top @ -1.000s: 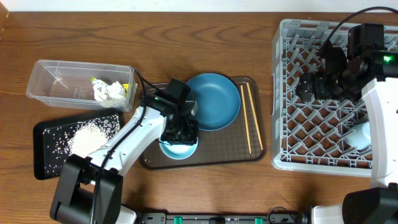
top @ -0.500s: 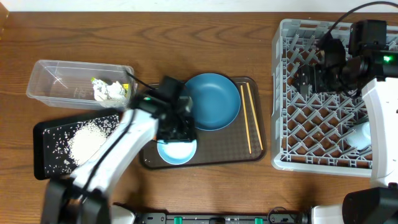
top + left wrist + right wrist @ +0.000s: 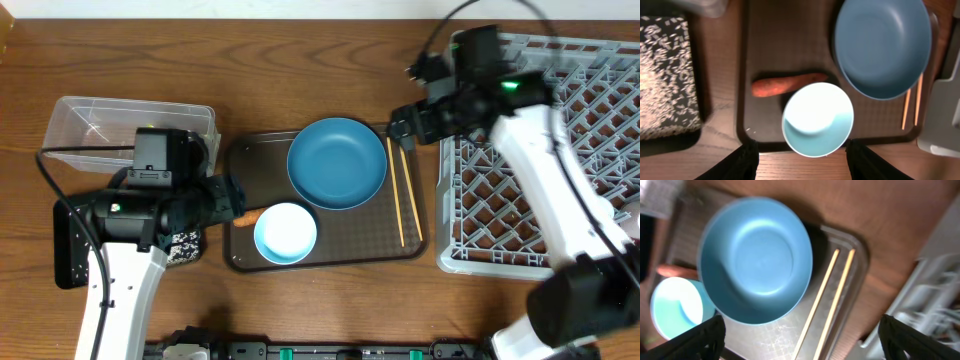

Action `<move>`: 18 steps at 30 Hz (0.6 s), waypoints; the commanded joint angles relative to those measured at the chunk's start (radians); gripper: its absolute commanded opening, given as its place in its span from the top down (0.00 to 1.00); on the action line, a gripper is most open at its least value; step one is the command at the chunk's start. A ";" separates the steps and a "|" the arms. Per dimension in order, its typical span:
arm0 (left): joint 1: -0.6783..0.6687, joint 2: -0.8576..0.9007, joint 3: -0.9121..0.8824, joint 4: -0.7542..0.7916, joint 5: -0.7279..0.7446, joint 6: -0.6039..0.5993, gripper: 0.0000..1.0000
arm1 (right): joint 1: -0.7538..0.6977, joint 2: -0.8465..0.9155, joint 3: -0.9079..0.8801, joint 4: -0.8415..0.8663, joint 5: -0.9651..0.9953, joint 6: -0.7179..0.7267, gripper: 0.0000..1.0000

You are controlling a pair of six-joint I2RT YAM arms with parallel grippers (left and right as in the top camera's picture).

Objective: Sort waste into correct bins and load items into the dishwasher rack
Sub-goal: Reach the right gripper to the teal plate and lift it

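The small light-blue bowl (image 3: 285, 232) stands empty on the brown tray, with the orange carrot (image 3: 244, 214) lying just left of it. The dark-blue plate (image 3: 337, 163) and two chopsticks (image 3: 397, 190) lie on the same tray. My left gripper (image 3: 228, 196) is open and empty at the tray's left edge. Its wrist view shows the carrot (image 3: 787, 84), the bowl (image 3: 817, 119) and the open fingers (image 3: 807, 162). My right gripper (image 3: 404, 130) is open and empty above the tray's far right corner, by the chopstick tips (image 3: 825, 300) and the plate (image 3: 755, 260). The napkins are hidden under my left arm.
The grey rack (image 3: 560, 150) fills the right side, partly under my right arm. The clear tub (image 3: 95, 125) stands at the far left. The black tray with rice (image 3: 665, 85) lies in front of it, mostly under my left arm (image 3: 65, 250). The brown tray (image 3: 340, 250) sits in the middle.
My left gripper has pulled back left off the light-blue bowl, which rests on the tray, uncovering the carrot. My right arm has swung from over the rack leftward to the tray's far right corner.
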 commanded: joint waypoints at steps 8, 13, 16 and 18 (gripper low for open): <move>0.022 0.007 0.003 -0.010 -0.037 0.002 0.41 | 0.112 0.253 -0.005 0.026 0.081 0.089 0.24; 0.022 0.009 0.003 -0.010 -0.037 0.002 0.41 | 0.131 0.313 -0.005 0.050 0.123 0.168 0.45; 0.022 0.010 0.003 -0.010 -0.037 0.002 0.41 | 0.131 0.335 -0.005 0.071 0.126 0.202 0.55; 0.022 0.010 0.003 -0.010 -0.037 0.002 0.41 | 0.131 0.349 -0.005 0.077 0.134 0.220 0.64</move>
